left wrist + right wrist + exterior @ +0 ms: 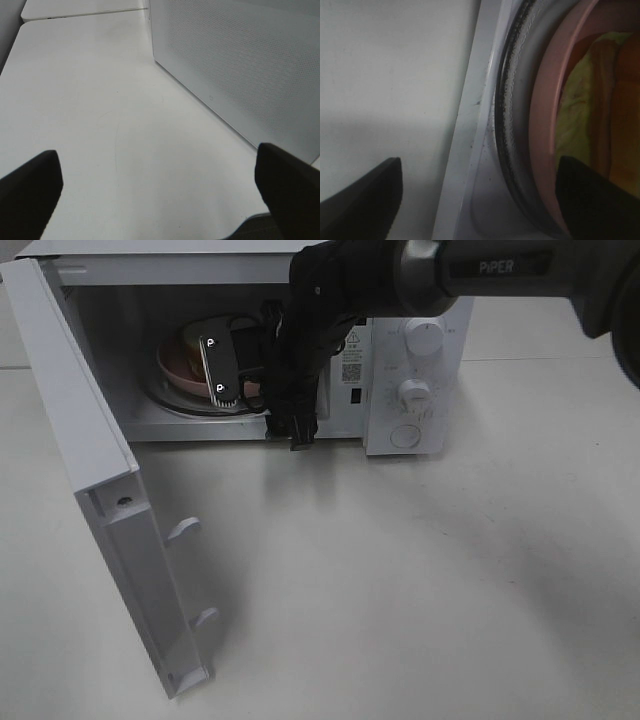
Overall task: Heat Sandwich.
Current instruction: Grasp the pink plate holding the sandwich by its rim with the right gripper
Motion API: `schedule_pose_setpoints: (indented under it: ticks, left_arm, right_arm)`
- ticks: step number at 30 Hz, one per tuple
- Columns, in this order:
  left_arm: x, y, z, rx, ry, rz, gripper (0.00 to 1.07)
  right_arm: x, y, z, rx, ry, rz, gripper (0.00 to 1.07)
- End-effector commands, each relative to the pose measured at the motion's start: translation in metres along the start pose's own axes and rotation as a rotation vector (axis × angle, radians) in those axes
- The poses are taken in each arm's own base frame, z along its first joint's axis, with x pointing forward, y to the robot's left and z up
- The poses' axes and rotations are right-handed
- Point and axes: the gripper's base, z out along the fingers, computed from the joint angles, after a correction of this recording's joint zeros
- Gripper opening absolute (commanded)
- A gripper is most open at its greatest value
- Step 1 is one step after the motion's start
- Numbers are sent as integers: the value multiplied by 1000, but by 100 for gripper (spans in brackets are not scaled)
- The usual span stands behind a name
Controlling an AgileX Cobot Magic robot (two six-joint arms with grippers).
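The right gripper [477, 165] is sitting inside the microwave [410, 360], jaws wide across the plate [542, 125] rim, clamping nothing; the left gripper [157, 152] is hovering wide beside it.

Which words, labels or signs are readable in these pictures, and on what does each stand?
"PiPER": on the right arm.
Two white marks like "P": on the black part at that arm's end.
Warning sticker on the microwave front: too small to read.
Marks beside the knobs: blurred.
Both wrist views: no text.
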Motion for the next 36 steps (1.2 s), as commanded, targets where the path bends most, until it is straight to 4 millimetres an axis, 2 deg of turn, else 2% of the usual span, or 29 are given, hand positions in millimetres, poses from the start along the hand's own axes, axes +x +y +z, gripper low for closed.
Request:
schedule_pose_setpoints:
  ticks: [1,8,15,16,32,36]
  left_arm:
    - [0,0,-1,9,-16,-2,100]
    - [0,0,-1,9,-16,-2,100]
    - [0,0,-1,9,-16,-2,100]
    - [0,0,-1,9,-16,-2,100]
    - [0,0,-1,9,-16,-2,100]
    - [0,0,-1,9,-16,-2,100]
  right_arm:
    - [-5,-4,6,-7,-19,43,79]
    - [-10,-9,20,-31,-42,73,78]
    - [-4,-11,30,-25,-39,77,78]
    - [2,-11,32,-29,-30,82,78]
    - [10,-7,41,-51,-14,88,76]
    - [10,-7,41,-59,-10,102,71]
